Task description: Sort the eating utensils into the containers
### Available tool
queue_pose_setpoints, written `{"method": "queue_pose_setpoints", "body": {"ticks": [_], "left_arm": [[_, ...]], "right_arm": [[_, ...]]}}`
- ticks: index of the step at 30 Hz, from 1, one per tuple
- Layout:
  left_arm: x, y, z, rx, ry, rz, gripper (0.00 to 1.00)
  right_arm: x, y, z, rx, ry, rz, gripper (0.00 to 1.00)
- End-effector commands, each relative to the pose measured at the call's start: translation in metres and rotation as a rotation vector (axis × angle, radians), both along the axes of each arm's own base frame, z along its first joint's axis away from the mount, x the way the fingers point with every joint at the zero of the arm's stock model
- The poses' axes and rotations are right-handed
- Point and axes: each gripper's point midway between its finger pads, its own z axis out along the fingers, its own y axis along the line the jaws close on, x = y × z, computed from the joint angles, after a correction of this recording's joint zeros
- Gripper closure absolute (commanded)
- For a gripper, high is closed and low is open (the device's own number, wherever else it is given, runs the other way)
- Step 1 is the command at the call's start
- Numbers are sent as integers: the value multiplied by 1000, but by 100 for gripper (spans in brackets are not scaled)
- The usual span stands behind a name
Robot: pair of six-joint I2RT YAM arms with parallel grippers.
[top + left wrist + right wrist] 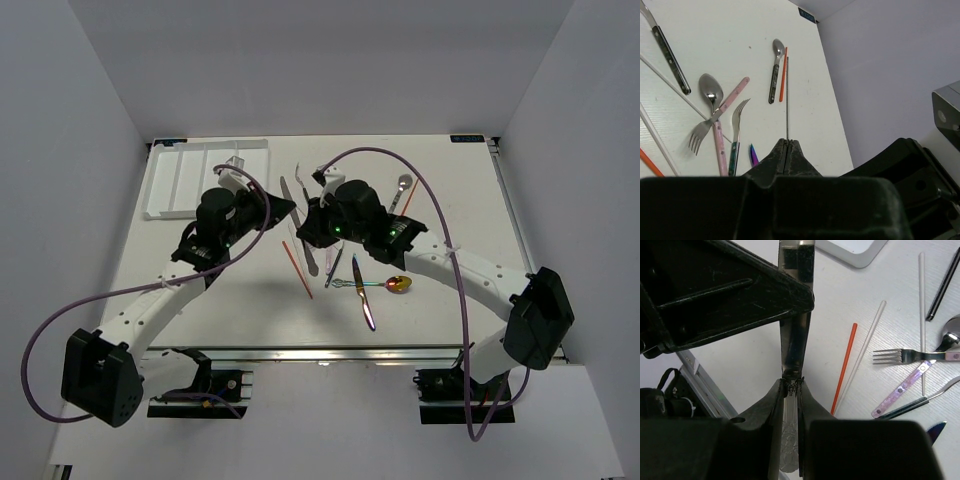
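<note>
At table centre, right of the white rectangular plastic cutlery tray | right gripper clamped a flat silver table knife with embossed handle | left gripper jaws pressed together, hold on anything undeterminable | other utensils lay loose on the white table.

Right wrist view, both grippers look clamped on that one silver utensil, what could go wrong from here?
The left gripper and right gripper both appear to pinch the silver utensil. If one arm pulls before the other lets go, it may twist or slip free. A drop would likely land it near the loose orange chopstick and fork, scattering them.
</note>
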Motion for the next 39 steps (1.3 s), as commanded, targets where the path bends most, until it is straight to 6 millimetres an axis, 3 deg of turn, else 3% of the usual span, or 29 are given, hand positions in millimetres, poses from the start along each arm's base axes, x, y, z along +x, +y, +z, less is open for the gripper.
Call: {"method": "queue_pose_setpoints", "body": {"ticks": [1,3,5,6,7,12,13,15,16,17,19,22,23,27,30,34,39], "left_arm": [[3,-3,6,39,1,-9,100],[9,4,6,70,-12,33,100],[13,13,7,114,-21,76,100],[17,21,11,140,-20,122,100],[20,25,13,154,-27,144,100],[45,57,22,295,-30,303,100],[58,62,29,320,-40,340,100],[75,78,30,415,-56,379,100],[88,82,18,472,-39,388,100],[101,95,32,531,-78,423,100],[122,106,40,579,-137,456,100],[172,129,42,601,-184,496,100],[201,134,37,589,-190,462,100],[260,129,17,637,-212,352,100],[290,121,-4,629,-213,294,100],[311,121,-32,629,-193,287,100],[311,127,-61,646,-139,300,100]], "right_arm": [[8,13,51,127,-101,-9,100],[10,9,53,123,-117,-27,100],[17,-3,56,122,-132,-94,66],[20,-10,48,106,-132,-129,49],[23,-14,53,126,-148,-149,11],[40,-54,49,130,-134,-247,11],[43,-63,42,116,-126,-265,11],[50,-85,46,122,-141,-315,11],[49,-96,43,118,-145,-330,11],[54,-108,44,117,-152,-359,11],[52,-123,43,97,-167,-369,11],[49,-137,33,52,-169,-381,11],[47,-143,32,38,-178,-383,11],[34,-149,17,9,-161,-356,11],[29,-152,9,4,-156,-349,11],[27,-145,2,2,-134,-309,11],[31,-139,-6,-12,-112,-295,11]]}}
